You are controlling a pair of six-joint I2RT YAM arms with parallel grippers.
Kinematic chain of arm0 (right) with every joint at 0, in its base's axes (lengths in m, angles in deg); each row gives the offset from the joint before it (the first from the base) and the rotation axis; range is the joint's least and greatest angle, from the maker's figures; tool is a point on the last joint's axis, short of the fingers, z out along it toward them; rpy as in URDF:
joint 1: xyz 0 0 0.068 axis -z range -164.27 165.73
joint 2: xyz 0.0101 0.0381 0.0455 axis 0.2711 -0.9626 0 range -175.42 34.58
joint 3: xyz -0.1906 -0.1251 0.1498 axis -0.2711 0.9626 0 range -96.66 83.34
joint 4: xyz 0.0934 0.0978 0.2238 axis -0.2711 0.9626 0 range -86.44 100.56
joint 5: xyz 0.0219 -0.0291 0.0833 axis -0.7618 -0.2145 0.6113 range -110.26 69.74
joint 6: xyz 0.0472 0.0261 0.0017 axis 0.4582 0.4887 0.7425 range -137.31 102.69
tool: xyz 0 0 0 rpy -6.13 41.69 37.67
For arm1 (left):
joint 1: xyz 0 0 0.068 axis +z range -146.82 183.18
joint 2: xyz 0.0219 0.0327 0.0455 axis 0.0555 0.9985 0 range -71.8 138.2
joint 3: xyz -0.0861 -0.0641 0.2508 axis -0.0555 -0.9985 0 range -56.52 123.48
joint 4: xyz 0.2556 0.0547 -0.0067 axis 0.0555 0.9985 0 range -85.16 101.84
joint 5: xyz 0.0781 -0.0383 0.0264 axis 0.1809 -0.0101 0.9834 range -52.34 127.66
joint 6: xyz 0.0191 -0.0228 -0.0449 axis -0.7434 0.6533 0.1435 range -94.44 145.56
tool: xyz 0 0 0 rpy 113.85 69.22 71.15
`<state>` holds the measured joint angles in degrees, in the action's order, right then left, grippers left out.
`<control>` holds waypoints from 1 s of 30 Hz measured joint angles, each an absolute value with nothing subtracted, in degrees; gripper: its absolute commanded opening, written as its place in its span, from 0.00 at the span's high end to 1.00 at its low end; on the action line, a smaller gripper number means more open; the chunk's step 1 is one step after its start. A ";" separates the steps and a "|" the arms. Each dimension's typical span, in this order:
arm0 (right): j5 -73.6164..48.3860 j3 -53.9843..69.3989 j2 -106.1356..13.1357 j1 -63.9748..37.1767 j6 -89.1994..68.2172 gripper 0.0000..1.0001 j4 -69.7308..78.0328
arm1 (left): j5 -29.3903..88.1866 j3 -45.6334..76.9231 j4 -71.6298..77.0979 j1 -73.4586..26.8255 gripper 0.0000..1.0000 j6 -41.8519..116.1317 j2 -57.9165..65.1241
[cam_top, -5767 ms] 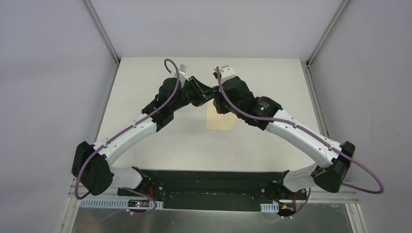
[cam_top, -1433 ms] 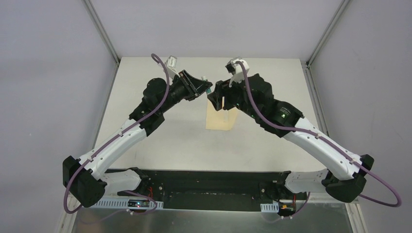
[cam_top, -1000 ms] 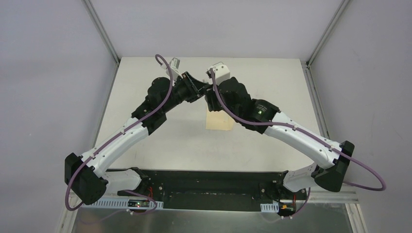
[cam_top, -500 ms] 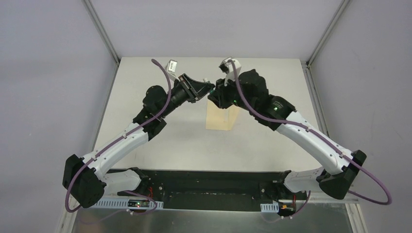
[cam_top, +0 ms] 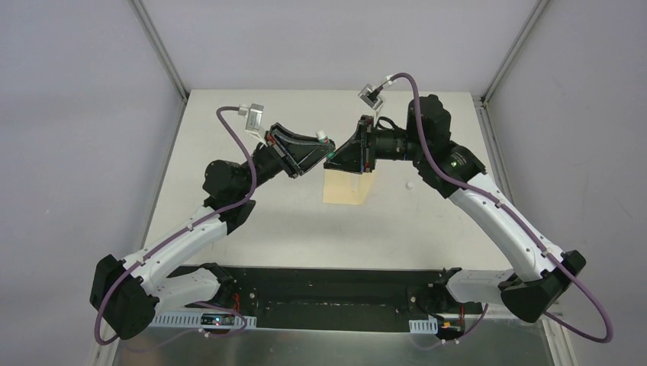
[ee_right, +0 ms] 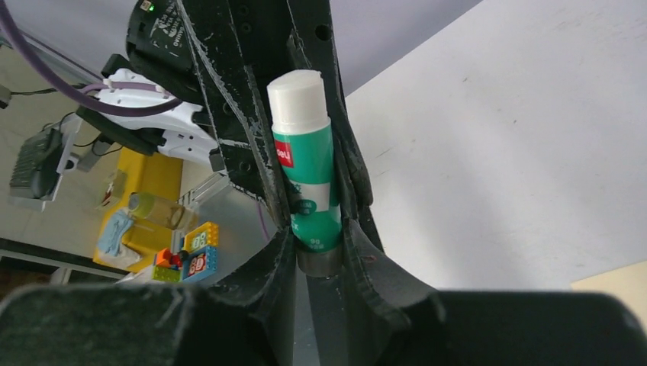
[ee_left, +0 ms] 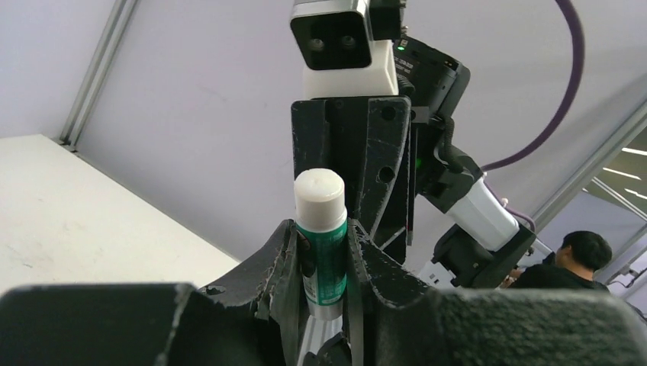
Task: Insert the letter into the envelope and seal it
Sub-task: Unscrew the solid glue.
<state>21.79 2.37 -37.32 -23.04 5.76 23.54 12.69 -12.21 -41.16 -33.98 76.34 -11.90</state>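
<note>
My left hand (ee_left: pixel 321 232) and right hand (ee_right: pixel 317 232) both pinch the glue stick (ee_right: pixel 305 164) aloft. The envelope (cam_top: pixel 347 191) lies on the desk (cam_top: pixel 305 229) near the middle. I'd judge it light, limp paper, best pinned at an edge.

We count one glue stick (ee_right: pixel 305 175) and one envelope (cam_top: pixel 347 189). We count two grippers: the left gripper (ee_left: pixel 320 232) and the right gripper (ee_right: pixel 318 229).

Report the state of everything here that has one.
left gripper: shut on the glue stick
right gripper: shut on the glue stick
glue stick: held off the table by both grippers, white end up
envelope: flat on the table, far end hidden behind the grippers
</note>
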 measured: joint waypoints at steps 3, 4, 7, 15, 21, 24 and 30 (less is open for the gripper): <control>23.84 2.37 -37.30 -22.42 7.73 0.80 23.04 | 12.12 -12.23 -41.99 -34.01 1.00 76.34 -11.93; 23.97 2.37 -37.27 -22.34 7.97 0.72 23.11 | 12.12 -12.23 -41.97 -34.03 1.00 76.34 -11.93; 23.08 2.37 -37.12 -22.16 8.15 0.45 24.37 | 13.10 -12.23 -40.53 -34.33 1.00 76.15 -12.17; 2.90 1.10 -33.14 -24.61 3.97 0.33 31.41 | 24.10 -7.23 -19.83 -34.33 1.00 75.40 -15.40; -17.80 -0.82 -33.03 -34.42 -2.87 0.41 34.89 | 31.07 0.16 -4.79 -34.31 1.00 77.26 -12.12; -26.08 -1.37 -34.56 -37.50 -6.19 0.45 35.30 | 33.15 1.56 -0.03 -34.33 1.00 78.27 -10.37; -35.22 -2.72 -39.68 -40.21 -10.43 0.49 35.78 | 35.33 3.27 5.29 -34.36 1.00 79.69 -8.34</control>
